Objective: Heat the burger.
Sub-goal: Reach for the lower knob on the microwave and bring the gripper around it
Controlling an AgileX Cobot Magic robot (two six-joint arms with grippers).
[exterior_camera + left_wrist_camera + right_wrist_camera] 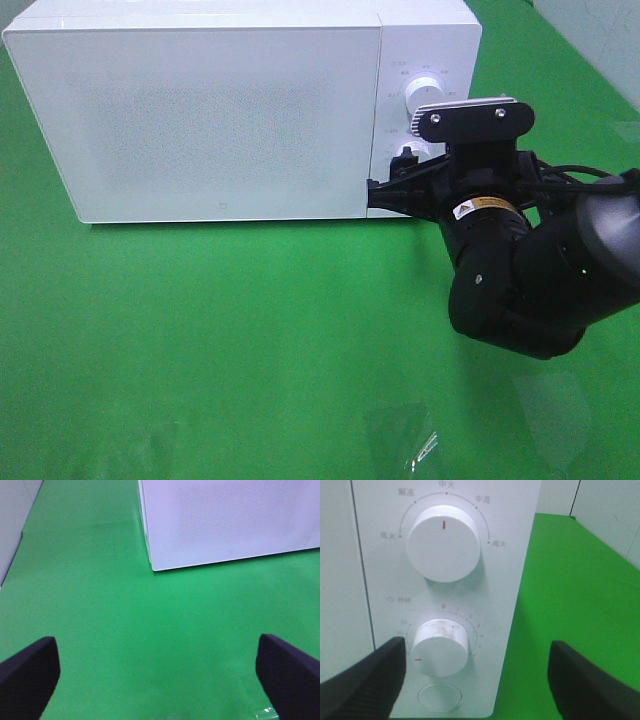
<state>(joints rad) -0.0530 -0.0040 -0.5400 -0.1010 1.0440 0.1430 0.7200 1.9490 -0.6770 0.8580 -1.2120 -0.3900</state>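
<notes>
The burger is out of view. The white microwave stands at the back of the table with its door shut; it also shows in the left wrist view. My right gripper is open at the control panel, its fingers apart on either side of the lower timer knob and close in front of it. That knob's red mark points lower left, away from 0. The upper power knob has its red mark pointing up. My left gripper is open and empty over the green cloth, in front of the microwave.
A round button sits below the timer knob. A scrap of clear plastic lies on the green cloth near the front. The right arm hangs over the table's right side. A grey wall borders the cloth.
</notes>
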